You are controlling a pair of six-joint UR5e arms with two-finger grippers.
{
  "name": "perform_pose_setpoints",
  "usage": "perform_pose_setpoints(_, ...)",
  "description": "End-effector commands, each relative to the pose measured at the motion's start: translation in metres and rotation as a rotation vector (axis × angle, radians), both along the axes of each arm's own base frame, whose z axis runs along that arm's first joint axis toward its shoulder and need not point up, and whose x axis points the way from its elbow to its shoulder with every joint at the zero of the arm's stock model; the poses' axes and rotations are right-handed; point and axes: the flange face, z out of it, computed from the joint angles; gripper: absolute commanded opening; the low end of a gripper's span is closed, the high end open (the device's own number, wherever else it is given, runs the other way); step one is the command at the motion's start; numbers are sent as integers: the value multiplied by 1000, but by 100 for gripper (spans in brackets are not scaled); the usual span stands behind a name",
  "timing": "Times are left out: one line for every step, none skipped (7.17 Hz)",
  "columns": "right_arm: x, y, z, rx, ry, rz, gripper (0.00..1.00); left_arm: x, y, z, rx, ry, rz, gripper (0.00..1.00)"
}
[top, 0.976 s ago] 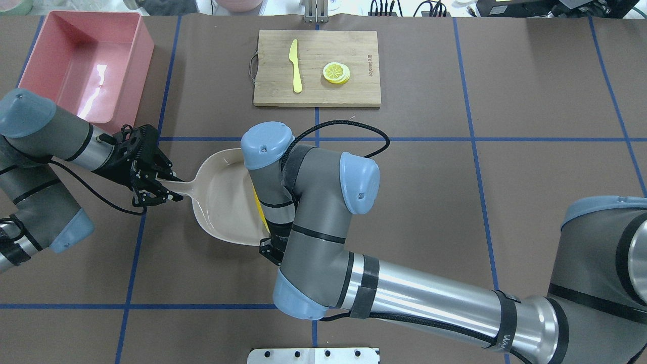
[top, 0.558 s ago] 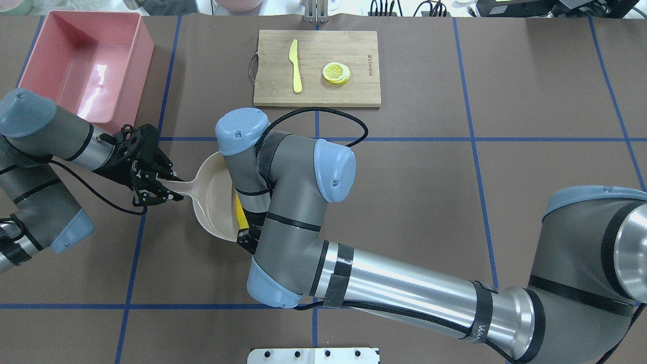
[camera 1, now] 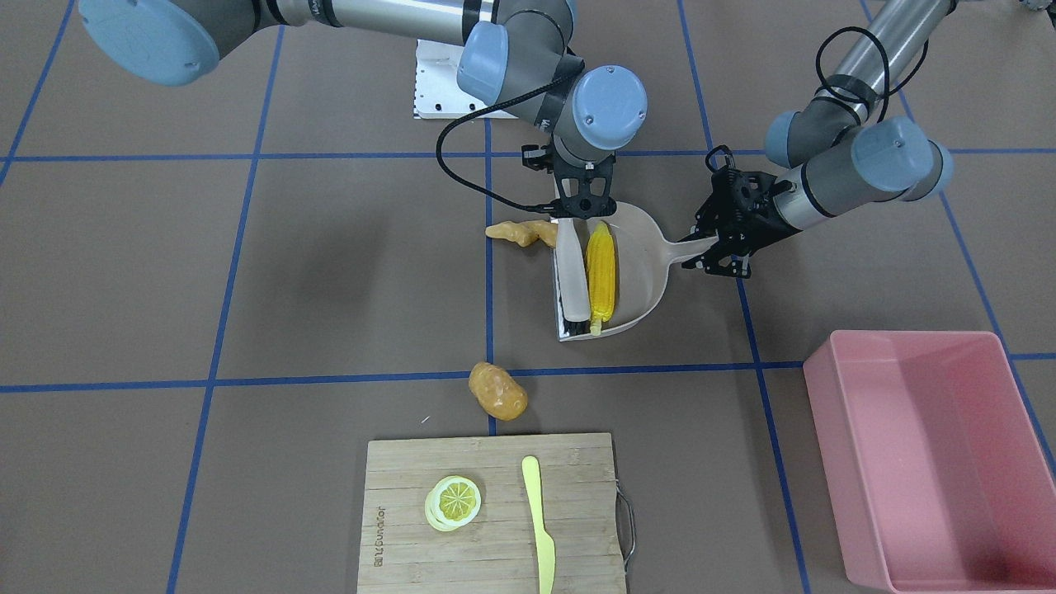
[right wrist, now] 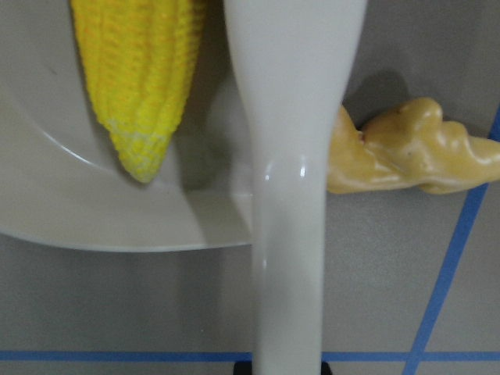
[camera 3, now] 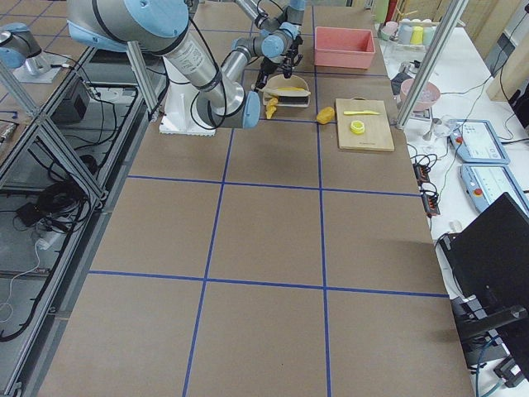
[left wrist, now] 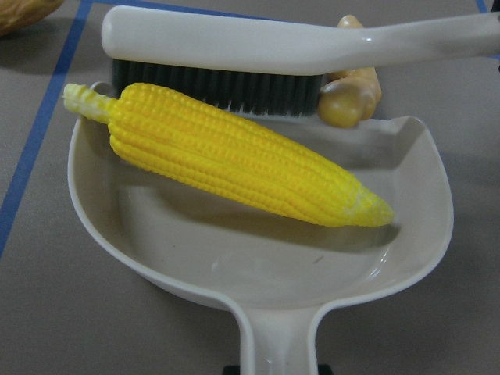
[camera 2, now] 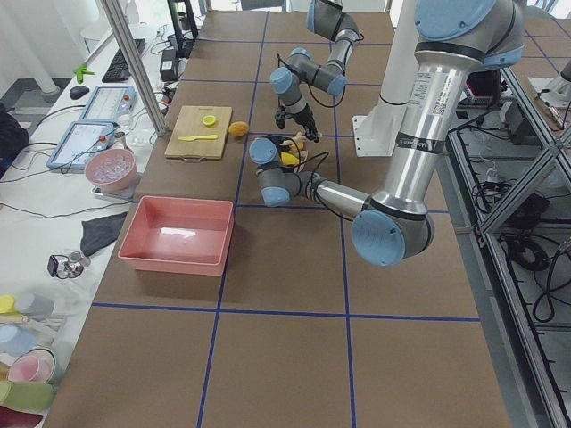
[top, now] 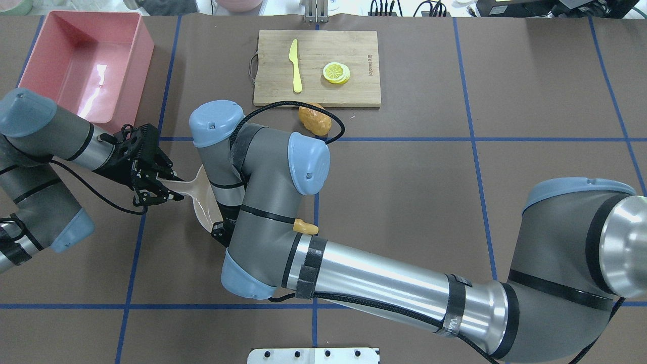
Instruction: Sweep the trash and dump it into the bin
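The yellow corn cob (camera 1: 601,272) lies inside the beige dustpan (camera 1: 642,276), with the white brush (camera 1: 572,285) pressed along the pan's open edge. My right gripper (camera 1: 584,205) is shut on the brush handle (right wrist: 289,180). My left gripper (camera 1: 711,249) is shut on the dustpan handle (top: 184,188). The ginger root (camera 1: 521,233) sits on the table just outside the pan, behind the brush. The potato (camera 1: 497,391) lies by the cutting board. The pink bin (camera 1: 932,462) stands empty beyond my left arm.
A wooden cutting board (top: 317,68) at the table's far side carries a pale yellow knife (top: 295,65) and a lemon slice (top: 336,72). My right arm (top: 263,202) covers most of the dustpan in the overhead view. A white metal plate (top: 313,355) lies at the near edge.
My right arm has swept left across the dustpan with the brush. The potato and the ginger's tip have come into view from under it. The left arm has not moved.
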Motion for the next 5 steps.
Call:
perform_pose_setpoints(-9,-3,-23,-2,-9,4,0,0,0,0,2,0,0,0)
perform_pose_setpoints(-13,-5,-24,-12,-2,15,0,-1,0,1,1,-1,-1,0)
perform_pose_setpoints(-19,-7,-29,-21,-17,34,0,-1,0,1,1,-1,-1,0)
perform_pose_setpoints(-23,-8,-39,-38,-27,33,0,-1,0,1,1,-1,-1,0)
perform_pose_setpoints(-24,-8,-48,-45,-30,31,0,-1,0,1,1,-1,-1,0)
